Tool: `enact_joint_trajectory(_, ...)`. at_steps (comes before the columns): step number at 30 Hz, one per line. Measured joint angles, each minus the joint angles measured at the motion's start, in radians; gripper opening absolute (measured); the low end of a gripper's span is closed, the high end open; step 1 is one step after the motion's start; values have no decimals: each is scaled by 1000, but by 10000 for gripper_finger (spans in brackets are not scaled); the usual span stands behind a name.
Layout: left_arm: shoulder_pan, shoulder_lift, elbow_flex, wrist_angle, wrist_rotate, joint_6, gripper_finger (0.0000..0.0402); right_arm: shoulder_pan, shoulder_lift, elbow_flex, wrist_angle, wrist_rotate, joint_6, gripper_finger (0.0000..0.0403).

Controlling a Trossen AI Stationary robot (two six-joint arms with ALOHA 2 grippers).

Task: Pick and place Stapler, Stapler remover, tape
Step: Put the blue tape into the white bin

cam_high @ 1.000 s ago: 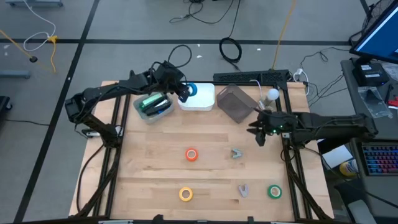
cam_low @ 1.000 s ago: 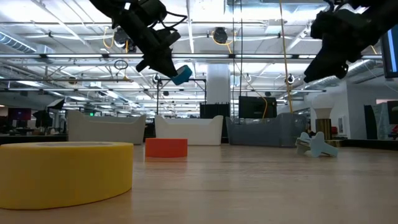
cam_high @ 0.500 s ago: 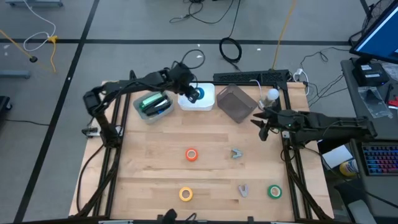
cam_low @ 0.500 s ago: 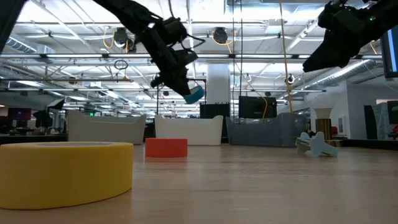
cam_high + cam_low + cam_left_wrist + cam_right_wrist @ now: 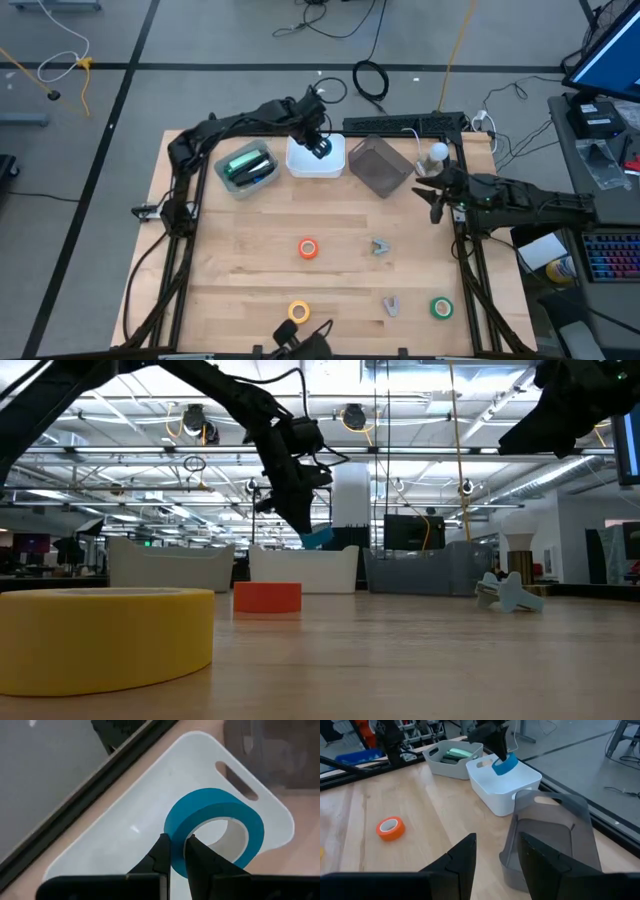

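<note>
My left gripper (image 5: 319, 146) is shut on the blue tape roll (image 5: 215, 827) and hovers over the white bin (image 5: 318, 163); the low view shows the roll (image 5: 318, 538) at the bin's rim height. The orange tape (image 5: 308, 249), yellow tape (image 5: 299, 312) and green tape (image 5: 441, 308) lie flat on the table. Two grey stapler removers (image 5: 380, 246) (image 5: 392, 305) lie between them. A green stapler (image 5: 246, 164) sits in the grey bin (image 5: 228, 183). My right gripper (image 5: 437, 203) is open, in the air beside the dark bin (image 5: 380, 167). My left gripper pinches the blue roll's wall (image 5: 176, 827) at the side nearest me, one finger (image 5: 200, 860) in the open centre and one finger (image 5: 161, 857) outside. The fingers come from above, slanting down. The roll is lifted clear and hangs tilted below them over the white bin.
Three bins stand in a row at the table's far edge: grey, white, and the dark translucent one (image 5: 545, 840). A dark frame rail (image 5: 400, 123) runs behind them. Bare wood lies in the table's middle (image 5: 250, 230).
My left gripper has carried the blue roll toward the table's right, from the grey bin's side to over the white bin, and has come down toward it. My right gripper has drawn back slightly toward the table's right and far edges.
</note>
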Motion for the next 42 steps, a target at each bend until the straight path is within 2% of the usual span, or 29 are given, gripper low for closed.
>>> enact_joint_trajectory(16, -5, 61, 3, -11, 8, -18, 29, 0, -16, 0, 0, -1, 1, 134)
enact_joint_trajectory(22, 2, 61, 3, -171, -108, 16, 29, 0, -16, 0, 0, -1, 9, 134)
enact_joint_trajectory(28, 10, 61, 3, -254, -168, 35, 29, 0, -16, 0, 7, -2, 9, 134)
enact_joint_trajectory(39, 6, 69, 2, -283, -142, 72, 30, 0, -16, 0, 8, -2, 9, 134)
enact_joint_trajectory(42, 7, 69, 2, -284, -143, 77, 48, 0, -16, 0, 8, -2, 9, 134)
